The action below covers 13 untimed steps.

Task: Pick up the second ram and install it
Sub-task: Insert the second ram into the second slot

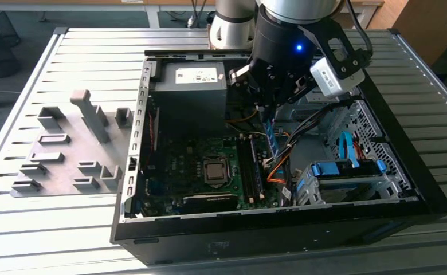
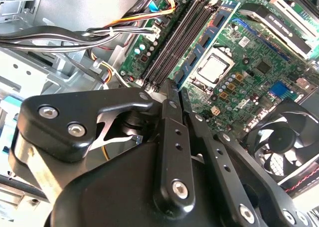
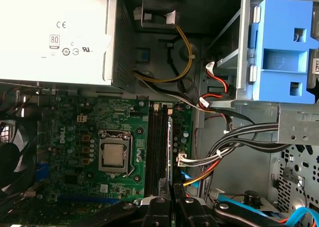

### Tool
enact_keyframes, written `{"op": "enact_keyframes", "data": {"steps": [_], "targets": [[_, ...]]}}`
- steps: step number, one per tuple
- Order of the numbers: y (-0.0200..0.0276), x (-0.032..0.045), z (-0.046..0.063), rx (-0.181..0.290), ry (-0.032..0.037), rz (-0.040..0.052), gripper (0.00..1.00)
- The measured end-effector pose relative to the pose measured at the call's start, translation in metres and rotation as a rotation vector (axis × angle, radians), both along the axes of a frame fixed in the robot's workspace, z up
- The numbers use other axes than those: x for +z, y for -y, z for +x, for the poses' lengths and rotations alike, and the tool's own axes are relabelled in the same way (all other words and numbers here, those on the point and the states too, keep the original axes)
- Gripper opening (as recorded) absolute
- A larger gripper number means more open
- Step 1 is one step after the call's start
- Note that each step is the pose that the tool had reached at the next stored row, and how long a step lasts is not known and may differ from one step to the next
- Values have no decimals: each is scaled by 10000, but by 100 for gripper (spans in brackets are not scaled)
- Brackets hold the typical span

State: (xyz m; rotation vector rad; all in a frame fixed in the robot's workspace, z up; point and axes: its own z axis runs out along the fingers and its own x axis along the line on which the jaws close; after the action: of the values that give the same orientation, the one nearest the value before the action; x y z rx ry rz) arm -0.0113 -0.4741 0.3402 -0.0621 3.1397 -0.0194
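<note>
My gripper point(image 1: 268, 109) hangs inside the open computer case point(image 1: 136, 172), shut on the second ram point(image 1: 270, 137). The ram is a thin blue-green stick that points down from the fingers toward the motherboard. In the first wrist view I see it edge-on as a narrow strip point(image 3: 171, 152) running out from the closed fingertips point(image 3: 164, 203), right beside the black memory slots point(image 3: 157, 142). The second wrist view shows the fingers point(image 2: 172, 117) pressed together above the same slots point(image 2: 174, 42). The ram is still well above the slots.
A power supply point(image 1: 193, 80) fills the case's back. The processor socket point(image 3: 115, 159) lies beside the slots, and a cable bundle point(image 3: 234, 142) lies on their other side. Blue drive-bay clips point(image 1: 346, 172) sit toward the exterior view's right. A grey fixture plate point(image 1: 70, 149) lies outside the case on the slatted table.
</note>
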Motion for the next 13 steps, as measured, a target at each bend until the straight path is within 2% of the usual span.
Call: {"op": "enact_keyframes", "data": {"steps": [8,13], "targets": [[-3,-21,-43,-126,0,5,14],[-4,-105,-55,-161,-12,-1,14]]}}
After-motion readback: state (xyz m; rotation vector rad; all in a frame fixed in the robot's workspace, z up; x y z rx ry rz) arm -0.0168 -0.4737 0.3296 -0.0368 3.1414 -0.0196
